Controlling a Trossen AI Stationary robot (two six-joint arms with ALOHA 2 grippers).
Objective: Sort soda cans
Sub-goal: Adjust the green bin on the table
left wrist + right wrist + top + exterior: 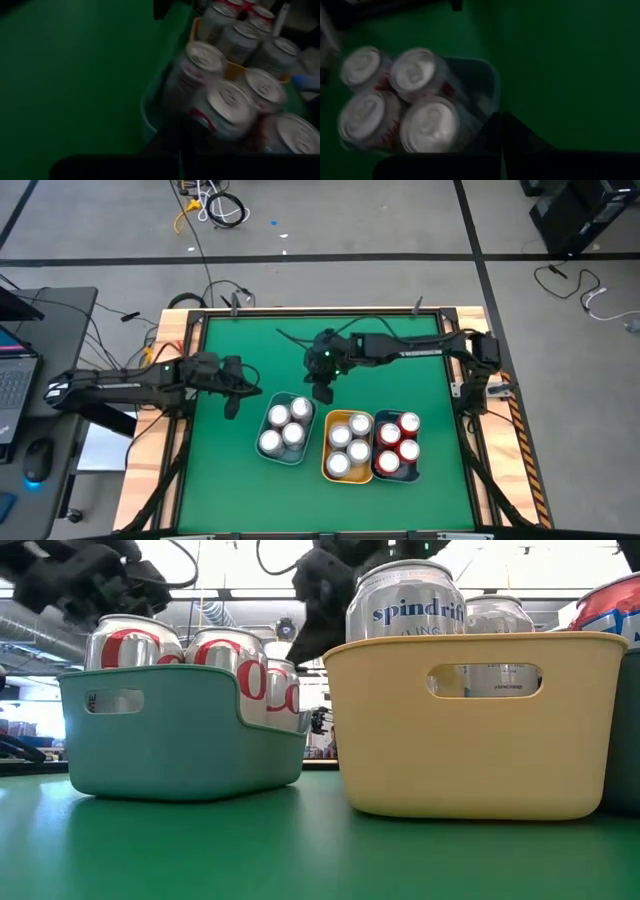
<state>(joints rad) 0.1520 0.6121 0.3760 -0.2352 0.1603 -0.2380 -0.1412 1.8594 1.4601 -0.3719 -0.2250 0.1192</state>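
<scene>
High view first: my left gripper (232, 390) hangs with its jaws shut on nothing just beside the teal bin (268, 422), and my right gripper (322, 388), also shut and empty, sits just behind the gap between that bin and the yellow bin (331, 448). All the soda cans (285, 426) stand upright in the three bins, the red ones in the dark bin (381, 472) at the right, so I judge the sort is done, with no can loose on the green mat (400, 370). The low view cuts off the dark bin, and both wrist views are dim and blurred, so I can't read those labels there.
</scene>
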